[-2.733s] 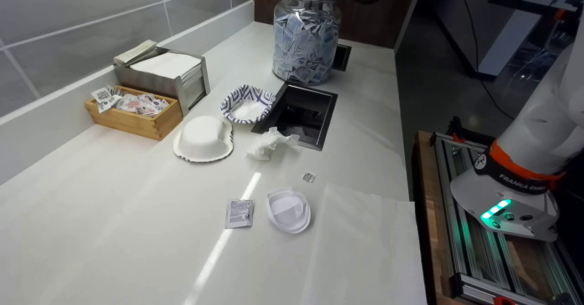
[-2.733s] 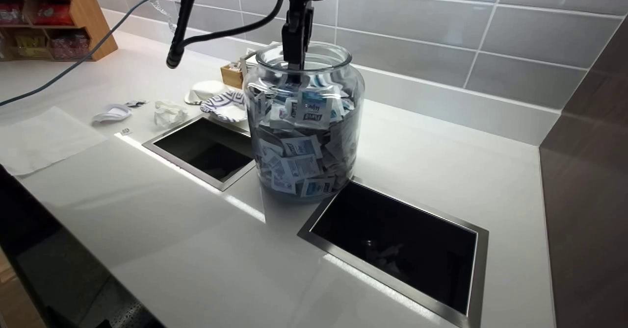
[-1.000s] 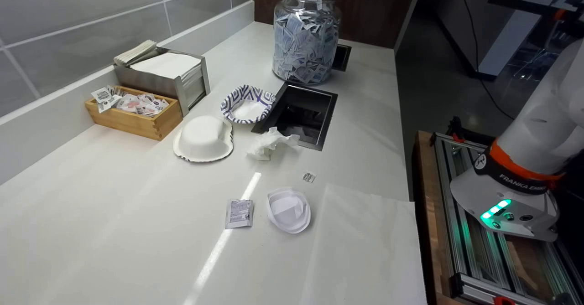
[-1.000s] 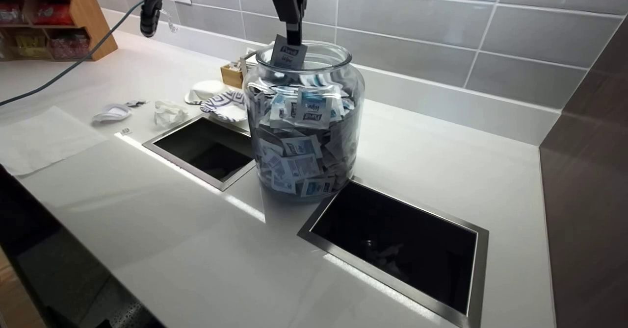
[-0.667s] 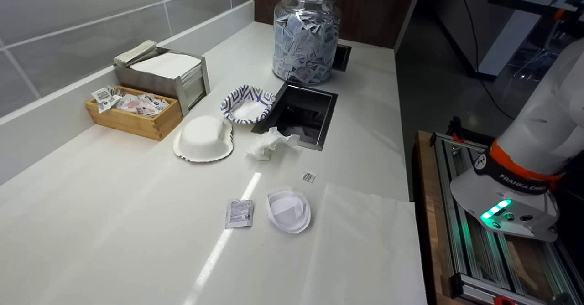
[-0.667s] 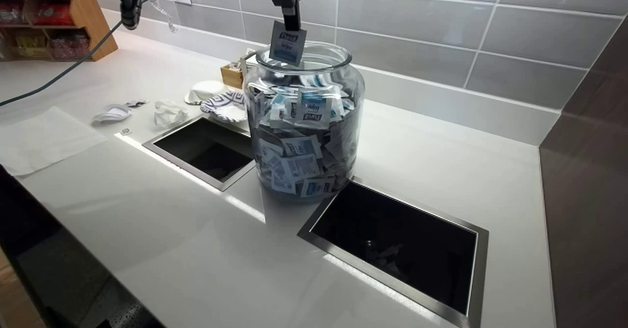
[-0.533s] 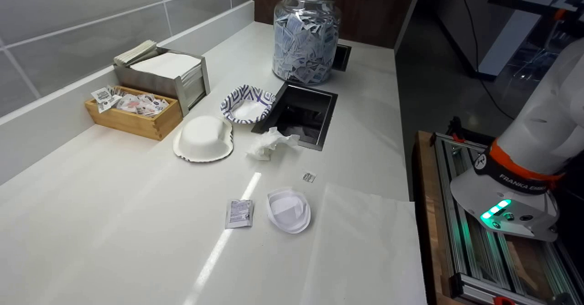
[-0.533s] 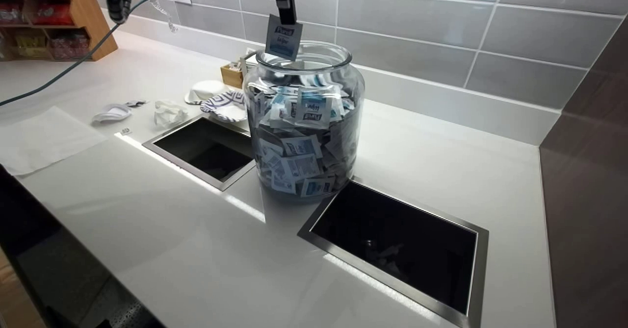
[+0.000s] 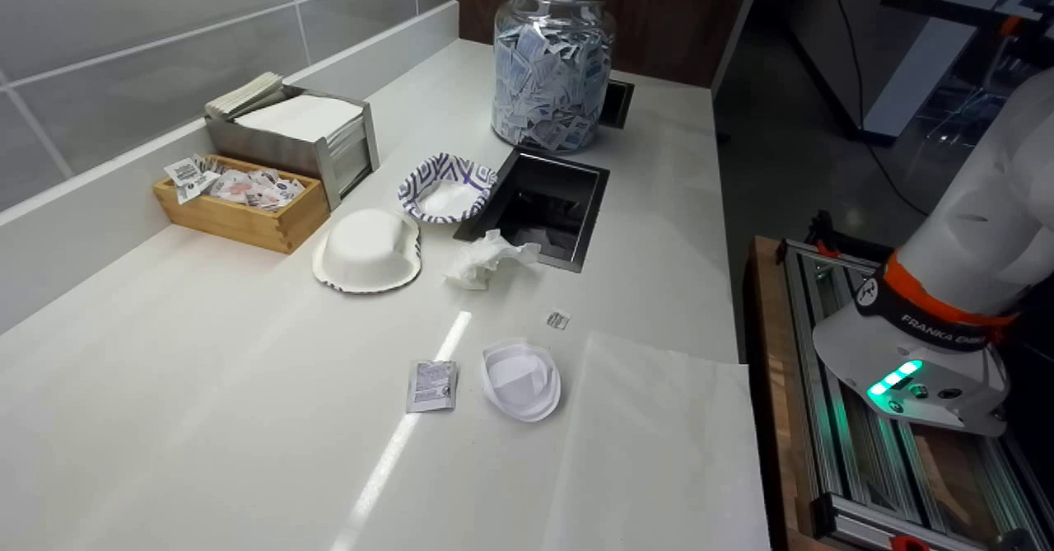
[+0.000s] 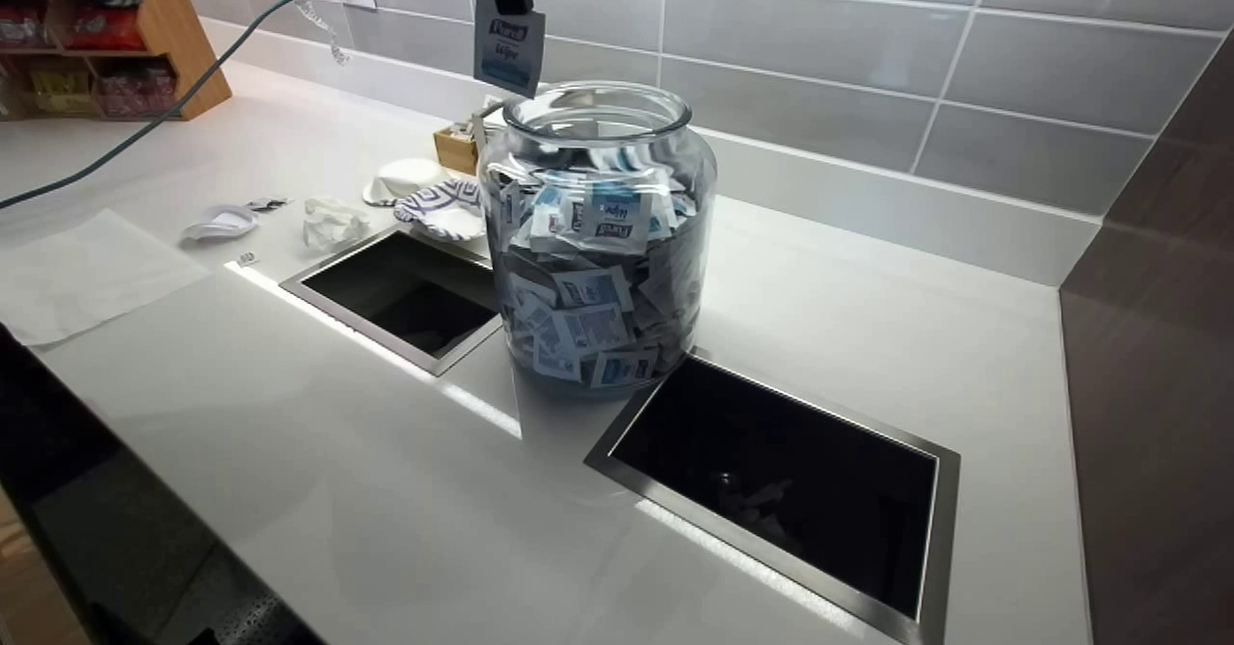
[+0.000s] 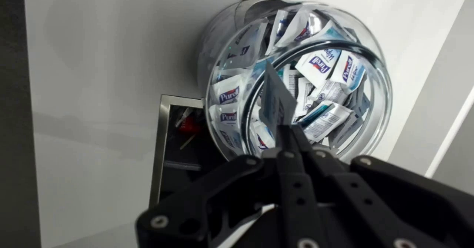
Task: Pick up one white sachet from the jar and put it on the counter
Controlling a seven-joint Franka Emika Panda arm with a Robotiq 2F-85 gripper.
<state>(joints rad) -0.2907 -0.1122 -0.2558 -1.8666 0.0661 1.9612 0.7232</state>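
Jaws hold a Purell wipe sachet (image 10: 508, 52) above rim level of the glass jar (image 10: 598, 136); placement pending

Jaws: drawn together on the sachet, pinching it at its top edge; in the wrist view it juts out beyond them. Only one sachet appears held.

Sachet: hangs slightly tilted, higher than the jar rim in both exterior views and toward one side of the mouth. Looks apart from the glass, but the lower corner lines up close to the rim; true gap cannot be told.

Step (judged): transfer. Pick looks done; this sachet is not yet on the tabletop (image 10: 386, 491).

Handling notes:
- Stay high and travel sideways until the lower corner is well past the rim, then descend.
- Do not cross low over either steel-framed opening (image 10: 752, 540) just beside the jar; a slip there would likely lose the sachet.
- Target tabletop well apart from both openings and from the crumpled tissue (image 10: 335, 225).
- Lower slowly until the bottom edge touches, let the sachet lean toward flat, then part the jaws. Released high, so light a thing would probably flutter or skid.
- Edge grip only: smooth travel should limit swinging.
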